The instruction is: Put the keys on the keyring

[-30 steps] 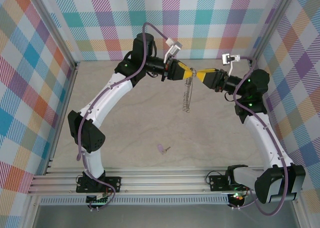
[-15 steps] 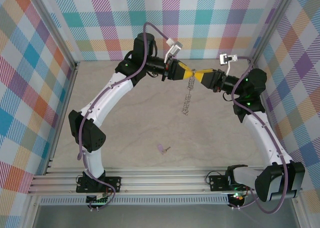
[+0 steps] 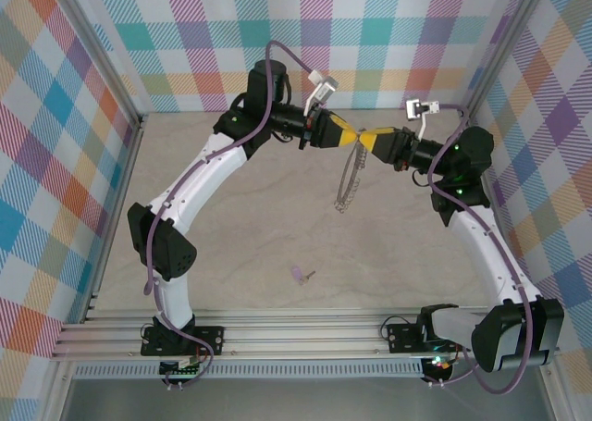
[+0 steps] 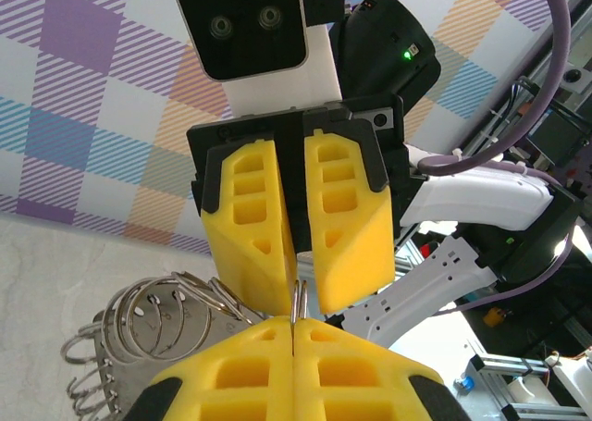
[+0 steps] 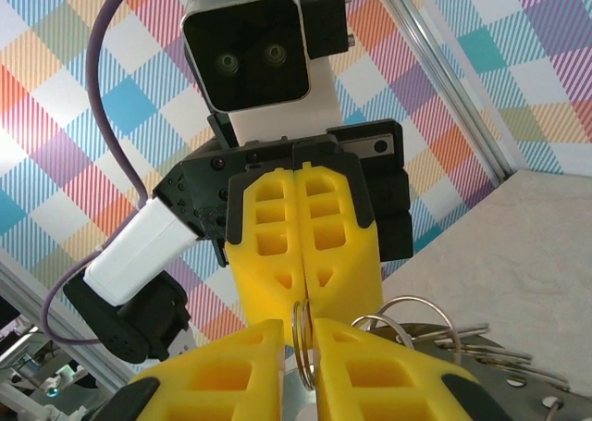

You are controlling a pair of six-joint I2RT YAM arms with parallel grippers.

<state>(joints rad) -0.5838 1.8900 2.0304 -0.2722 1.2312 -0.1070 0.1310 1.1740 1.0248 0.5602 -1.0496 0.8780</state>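
Ring-steadying step, by my reading.

Top view: left gripper (image 3: 351, 136) and right gripper (image 3: 369, 140) meet tip to tip. The keyring (image 3: 349, 185) hangs between them. The key (image 3: 299, 275) lies on the table (image 3: 231, 217), well apart.

Left wrist: left jaws are clamped on the keyring's wire.

Right wrist: right jaws stand narrowly apart astride the wire; I cannot tell if they pinch it.

Next: one arm must let go and fetch the key.

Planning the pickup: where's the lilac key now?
Top view: the key lies on the table, about centred, just beyond the front rail.

Plaid pastel walls (image 3: 370, 32), beige tabletop (image 3: 259, 245), aluminium frame (image 3: 277, 333).
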